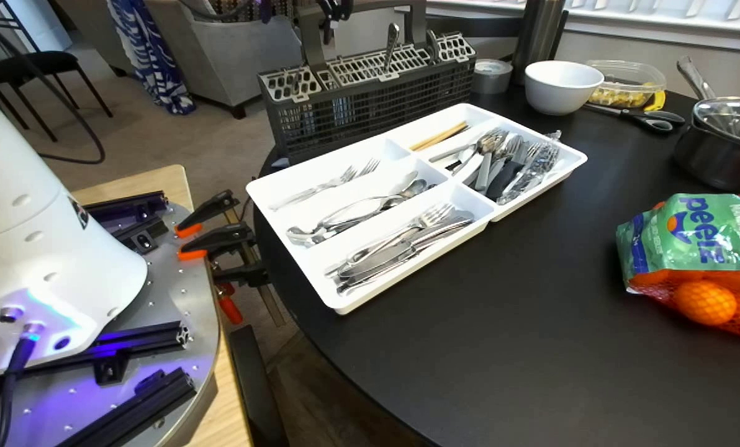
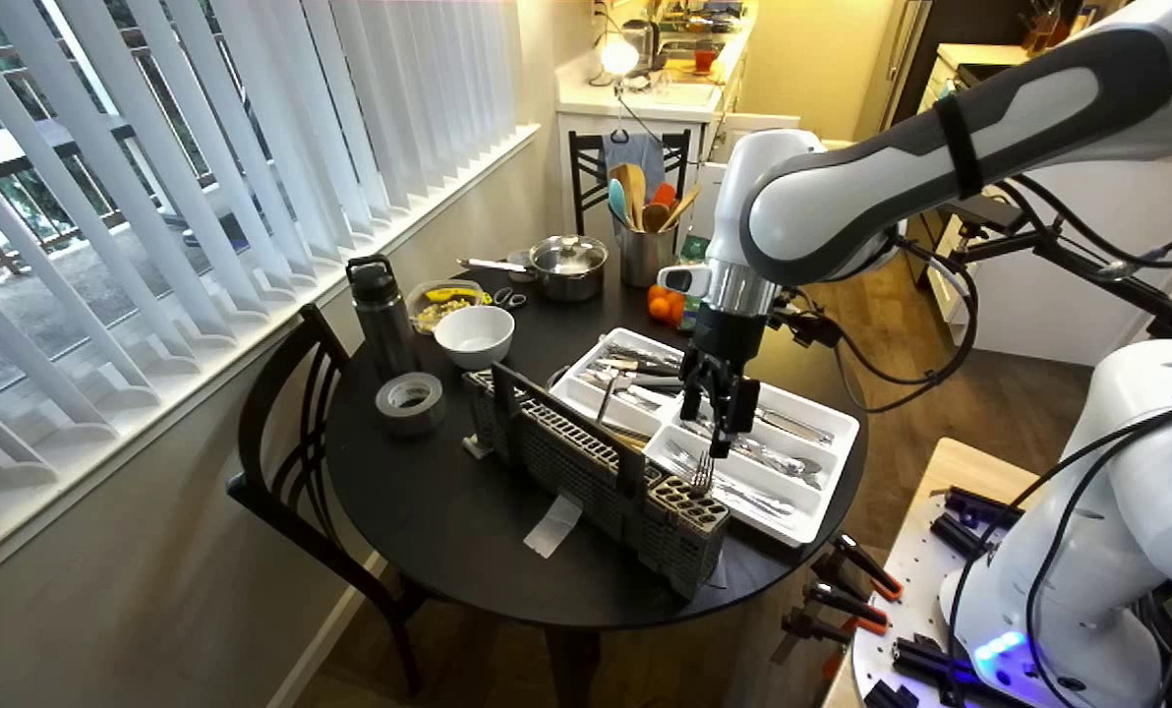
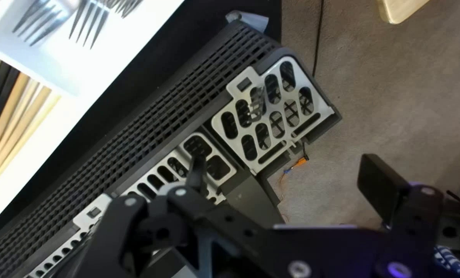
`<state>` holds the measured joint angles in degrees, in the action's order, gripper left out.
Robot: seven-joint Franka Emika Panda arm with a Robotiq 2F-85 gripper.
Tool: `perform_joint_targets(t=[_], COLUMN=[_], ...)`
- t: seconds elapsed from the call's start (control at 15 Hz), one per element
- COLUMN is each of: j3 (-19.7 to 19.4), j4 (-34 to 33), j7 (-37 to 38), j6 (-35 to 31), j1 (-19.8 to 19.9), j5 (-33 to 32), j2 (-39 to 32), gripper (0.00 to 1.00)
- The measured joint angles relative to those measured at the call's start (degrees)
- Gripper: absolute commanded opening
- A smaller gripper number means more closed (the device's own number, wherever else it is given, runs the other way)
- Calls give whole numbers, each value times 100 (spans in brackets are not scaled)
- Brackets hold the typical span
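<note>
Two fingers (image 3: 380, 185) standing wide apart; gripper (image 3: 286, 172) hanging above dark grey cutlery basket (image 1: 373, 105). Fork (image 2: 702, 476) standing tines-up in basket's end section, near gripper. Basket sitting along edge of black table (image 1: 531, 347). White cutlery tray (image 1: 419, 261) lying just beside basket, by edge facing robot base (image 1: 41, 248). Tape roll (image 2: 409, 415), bottle (image 2: 384, 320) and white bowl (image 1: 559, 93) sitting toward edge by window blinds (image 2: 281, 128). Pot (image 2: 571, 285) and mandarin bag (image 1: 699, 242) resting well apart from basket, toward opposite edge.
</note>
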<state>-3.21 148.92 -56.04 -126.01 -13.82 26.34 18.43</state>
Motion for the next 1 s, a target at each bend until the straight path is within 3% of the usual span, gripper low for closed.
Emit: perform_joint_targets(t=[1.0], j3=[15], j4=[51], j7=[-33], j6=[151], j1=[124], j5=[74], j2=[-745], gripper=[100])
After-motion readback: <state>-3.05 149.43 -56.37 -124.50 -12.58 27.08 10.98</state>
